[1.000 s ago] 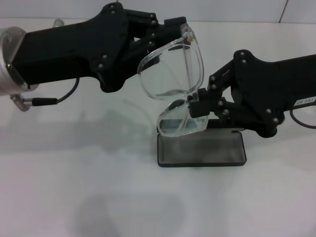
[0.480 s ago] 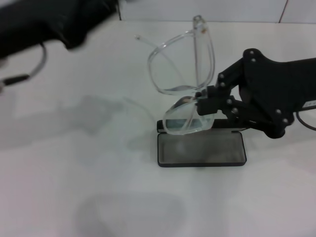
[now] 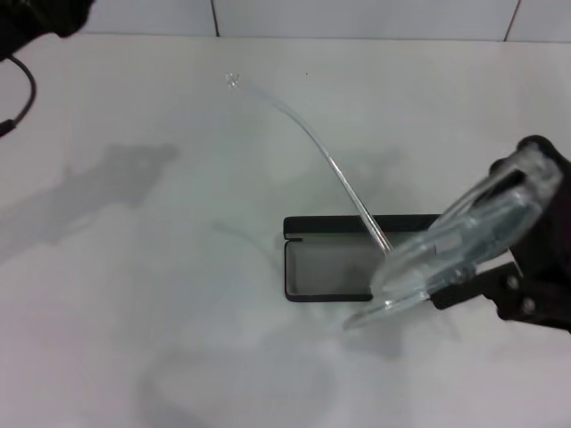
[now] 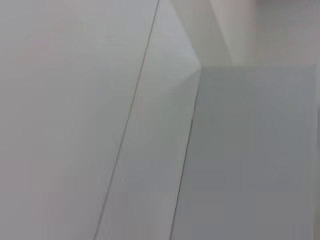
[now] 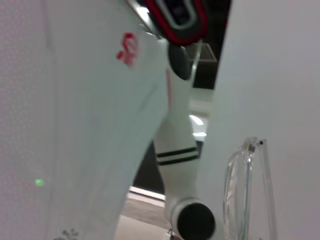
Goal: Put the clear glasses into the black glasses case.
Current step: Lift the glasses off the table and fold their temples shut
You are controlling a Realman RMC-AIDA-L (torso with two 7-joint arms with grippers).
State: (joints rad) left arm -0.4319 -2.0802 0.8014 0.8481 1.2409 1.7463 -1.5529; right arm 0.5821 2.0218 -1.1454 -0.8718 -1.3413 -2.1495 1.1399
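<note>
The clear glasses (image 3: 464, 241) hang tilted over the right end of the black glasses case (image 3: 326, 267), with my right gripper (image 3: 489, 273) shut on them near the lenses at the right edge of the head view. One thin temple arm (image 3: 303, 129) stretches up and to the left from the frame. The case lies open on the table, grey lining up, with its black lid (image 3: 339, 225) behind. In the right wrist view the clear glasses (image 5: 247, 192) show edge-on. Only a dark bit of my left gripper (image 3: 36, 16) shows in the top left corner, far from the case.
A white table (image 3: 178, 294) spreads all around the case, with a tiled wall (image 3: 357, 16) at its back edge. A black cable (image 3: 22, 94) hangs from the left arm. The left wrist view shows only pale wall surfaces (image 4: 100, 120).
My left gripper pulled away from the glasses to the top left corner. The right gripper swung the glasses down and to the right, tilting them over the case's right end.
</note>
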